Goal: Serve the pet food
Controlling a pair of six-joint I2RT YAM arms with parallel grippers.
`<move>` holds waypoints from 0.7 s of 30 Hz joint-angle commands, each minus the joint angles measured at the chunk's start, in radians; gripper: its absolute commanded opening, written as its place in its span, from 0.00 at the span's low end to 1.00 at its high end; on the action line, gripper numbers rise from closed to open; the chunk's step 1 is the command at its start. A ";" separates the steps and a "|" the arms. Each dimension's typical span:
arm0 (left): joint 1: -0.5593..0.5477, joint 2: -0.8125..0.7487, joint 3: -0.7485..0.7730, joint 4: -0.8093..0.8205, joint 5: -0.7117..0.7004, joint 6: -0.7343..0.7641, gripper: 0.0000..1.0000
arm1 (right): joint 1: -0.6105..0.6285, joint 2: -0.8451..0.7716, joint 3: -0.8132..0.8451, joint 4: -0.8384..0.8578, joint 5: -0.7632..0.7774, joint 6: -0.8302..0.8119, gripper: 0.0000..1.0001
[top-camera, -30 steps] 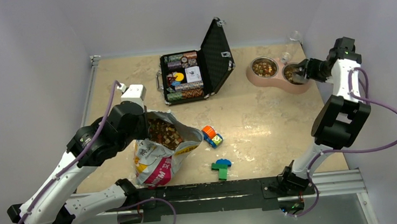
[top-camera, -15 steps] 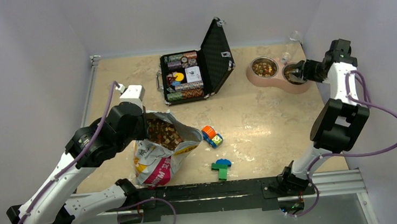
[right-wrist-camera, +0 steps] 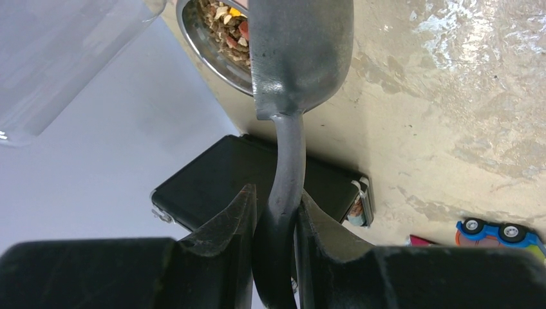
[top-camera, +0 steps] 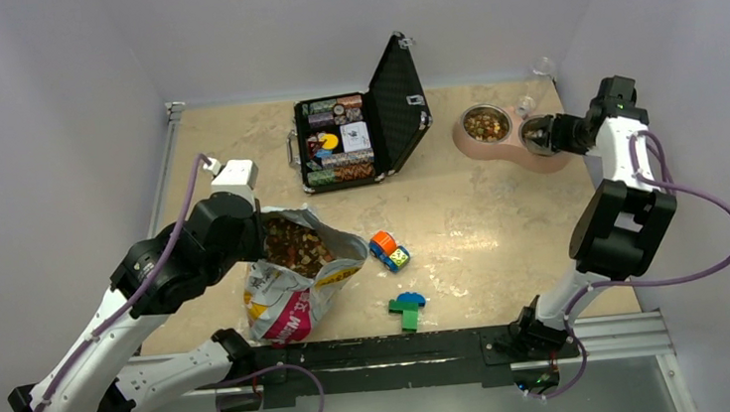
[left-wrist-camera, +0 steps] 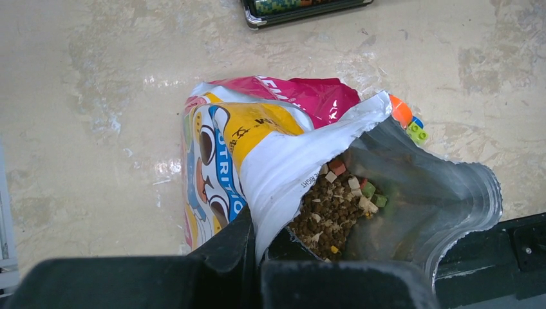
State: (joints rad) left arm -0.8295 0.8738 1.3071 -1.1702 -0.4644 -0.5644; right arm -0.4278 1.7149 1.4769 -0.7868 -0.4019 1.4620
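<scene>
Left tool [left-wrist-camera: 257,241] is pinched shut on the bag [left-wrist-camera: 270,148] rim with kibble [left-wrist-camera: 328,215] inside, and the right tool [right-wrist-camera: 275,194] grips a scoop [right-wrist-camera: 299,51] handle over a kibble-filled bowl [right-wrist-camera: 205,48].

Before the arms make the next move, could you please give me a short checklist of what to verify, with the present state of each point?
1. Left pincer shut on the bag rim: ok.
2. Bag mouth open, kibble visible inside: ok.
3. Right pincer shut on the scoop handle: ok.
4. Scoop head over the bowl: ok.
5. Scoop emptied: cannot tell, only its back shows.
6. Kibble in the bowl: ok.
</scene>
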 commanded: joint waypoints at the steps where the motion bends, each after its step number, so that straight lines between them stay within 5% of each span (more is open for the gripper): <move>1: 0.005 -0.031 0.051 0.149 -0.055 0.012 0.00 | 0.007 -0.036 -0.013 0.048 0.015 0.007 0.00; 6: 0.005 -0.025 0.051 0.148 -0.035 0.014 0.00 | 0.011 -0.119 -0.034 0.163 0.058 -0.063 0.00; 15: 0.006 -0.049 0.036 0.108 0.055 -0.028 0.00 | 0.008 -0.521 -0.586 0.647 0.069 -0.159 0.00; 21: 0.006 -0.078 -0.020 0.122 0.082 -0.055 0.00 | 0.050 -0.794 -0.756 0.511 -0.021 -0.413 0.00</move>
State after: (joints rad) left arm -0.8253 0.8436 1.2865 -1.1610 -0.4103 -0.5865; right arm -0.4164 1.0737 0.7834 -0.2996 -0.3531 1.2514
